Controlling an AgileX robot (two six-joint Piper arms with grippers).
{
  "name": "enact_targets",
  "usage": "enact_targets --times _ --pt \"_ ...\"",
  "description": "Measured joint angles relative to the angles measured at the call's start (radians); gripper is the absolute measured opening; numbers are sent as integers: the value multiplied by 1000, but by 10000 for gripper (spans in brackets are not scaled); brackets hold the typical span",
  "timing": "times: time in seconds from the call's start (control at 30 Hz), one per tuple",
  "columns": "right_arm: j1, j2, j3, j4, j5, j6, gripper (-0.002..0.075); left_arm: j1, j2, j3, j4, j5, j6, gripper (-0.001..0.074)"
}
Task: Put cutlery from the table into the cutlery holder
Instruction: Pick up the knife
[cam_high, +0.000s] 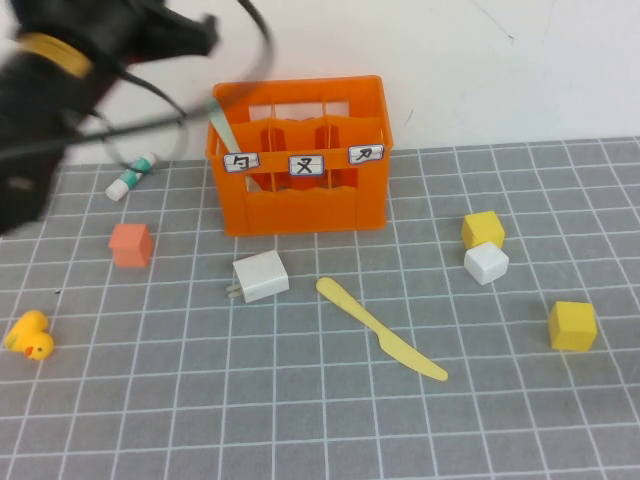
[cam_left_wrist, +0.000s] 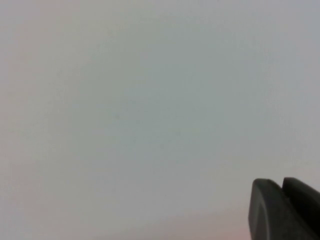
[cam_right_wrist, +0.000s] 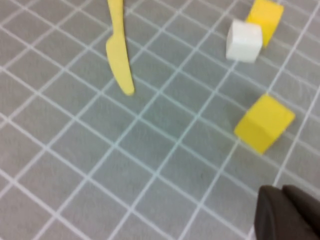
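Toward the far edge of the table (cam_high: 330, 420), left of its middle, you have the orange cutlery holder (cam_high: 300, 205) standing upright with its three white labels facing you. The mint-green spoon (cam_high: 226, 133) leans in the holder's left compartment, its handle poking up past the rim. The yellow knife (cam_high: 380, 329) lies flat out in the open middle of the table, in front of the holder and apart from it, angled toward the near right corner.

Your left gripper (cam_high: 195, 35) is raised above the far left corner, just left of the holder's top; it is blurred, the left wrist view shows only blank wall and one dark fingertip (cam_left_wrist: 285, 210), and the gripper is nearly shut. Your right gripper is out of the high view; its wrist view shows a dark fingertip (cam_right_wrist: 287, 212) over the table near a yellow cube (cam_right_wrist: 264, 123), and the gripper is shut.

Near the knife's handle sits a white charger (cam_high: 261, 276).
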Motion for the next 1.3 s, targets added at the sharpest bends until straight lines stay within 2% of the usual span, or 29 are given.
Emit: enact_targets --times 0.3,0.43,0.63,0.77,0.87,1.0,1.2,1.3 --pt "6 322 -264 117 190 -95 -3 2 -298 0 -68 628 -27 1" --pt "83 509 -369 127 207 -117 -3 2 -370 18 -68 863 -37 1" --pt "297 734 -516 105 132 -99 -3 2 -521 185 -64 875 -61 1" --pt "430 897 -654 -9 85 29 -3 2 -633 325 -65 885 -67 1" --pt "496 1015 -770 -142 90 131 -3 2 -707 454 -83 885 -70 1" --pt "549 1142 -925 -297 113 240 -3 2 -795 584 -85 890 -79 1" --pt "560 1333 -1157 -356 215 313 2 2 -936 696 -85 788 -132 1" --pt "560 1423 -1284 -397 280 337 70 2 -979 727 -85 738 -144 1"
